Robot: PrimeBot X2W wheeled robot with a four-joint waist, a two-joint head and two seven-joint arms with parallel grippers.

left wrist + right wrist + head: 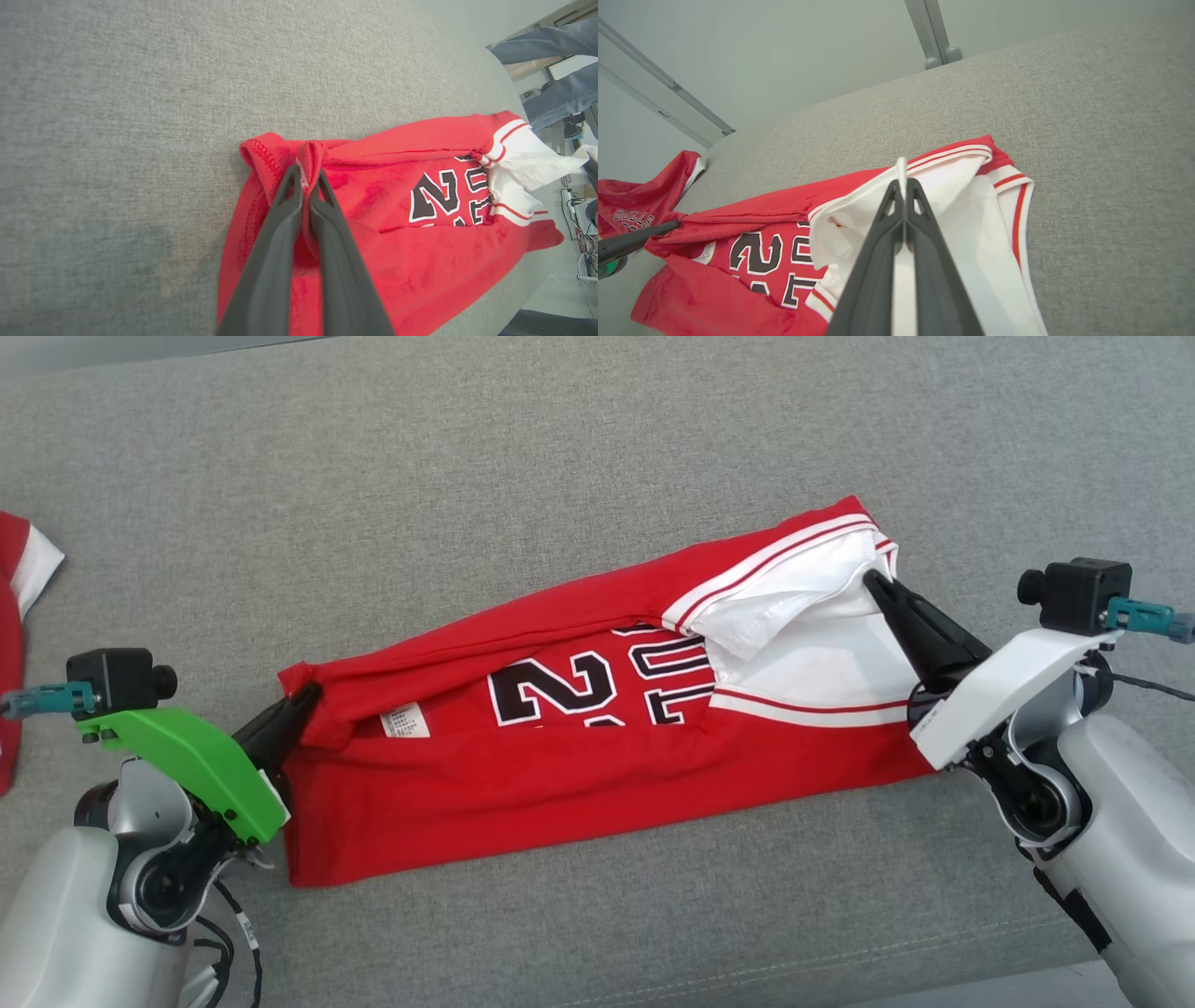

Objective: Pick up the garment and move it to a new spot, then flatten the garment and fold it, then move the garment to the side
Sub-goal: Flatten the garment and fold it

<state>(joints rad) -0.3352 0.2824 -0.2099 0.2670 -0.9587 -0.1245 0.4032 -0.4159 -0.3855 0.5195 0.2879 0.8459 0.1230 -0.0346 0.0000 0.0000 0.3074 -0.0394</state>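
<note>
Red jersey (560,775) lies folded lengthwise on grey couch cushion (467,476), stretched between both arms. At its left end, left gripper (303,702) fingers closed, pinching red hem. At its right end, right gripper (879,586) fingers closed on white fabric. Another red shirt (11,644) far left, well apart

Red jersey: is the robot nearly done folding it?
Partway. Done: the jersey lies stretched out on the grey cushion, one long edge already folded over. In hand: the left claw pinches its red hem, the right claw its white end. Left: finishing the folds and moving it aside.
</note>
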